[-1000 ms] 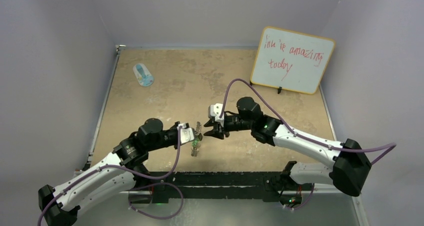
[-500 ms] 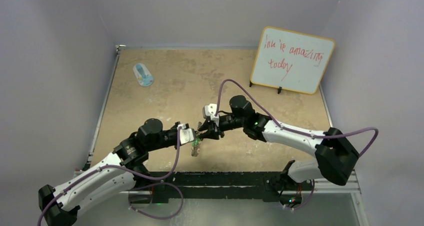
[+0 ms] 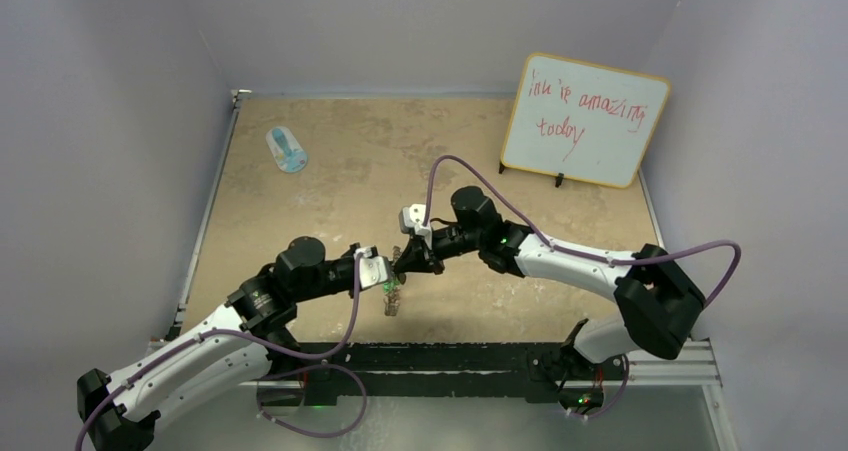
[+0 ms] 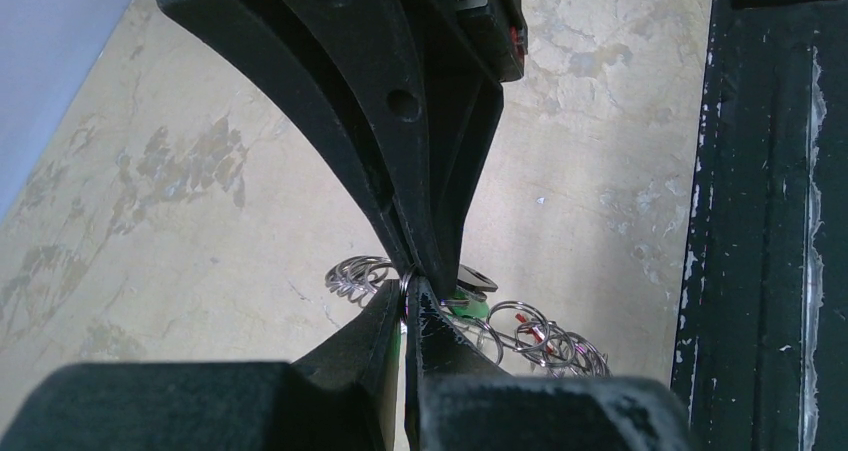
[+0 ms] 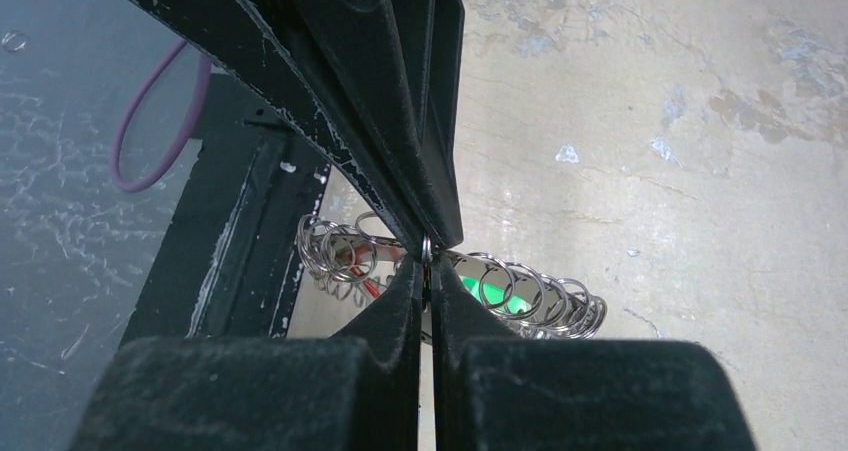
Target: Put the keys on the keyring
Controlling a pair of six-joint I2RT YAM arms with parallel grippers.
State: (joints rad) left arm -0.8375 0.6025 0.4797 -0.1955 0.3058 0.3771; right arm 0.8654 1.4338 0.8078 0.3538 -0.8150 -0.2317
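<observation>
Mottled tan tabletop is seen below. Toward its 6 o'clock edge the keyring is pinched on its wire loops by the left gripper and the right gripper, both pressed together. A green-tagged key is seen against the ring. Threading is judged to be in hand; next, a loop must be parted.

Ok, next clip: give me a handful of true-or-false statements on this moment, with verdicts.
1. The left gripper and the right gripper are both shut on the keyring. True.
2. The whiteboard stands at the far left of the table. False: it stands at the far right.
3. The blue-and-white oval object lies apart from both arms. True.
4. The keyring rests beside the whiteboard. False: it is between the two grippers, towards the near edge.
5. A green tag shows at the keyring. True.
</observation>
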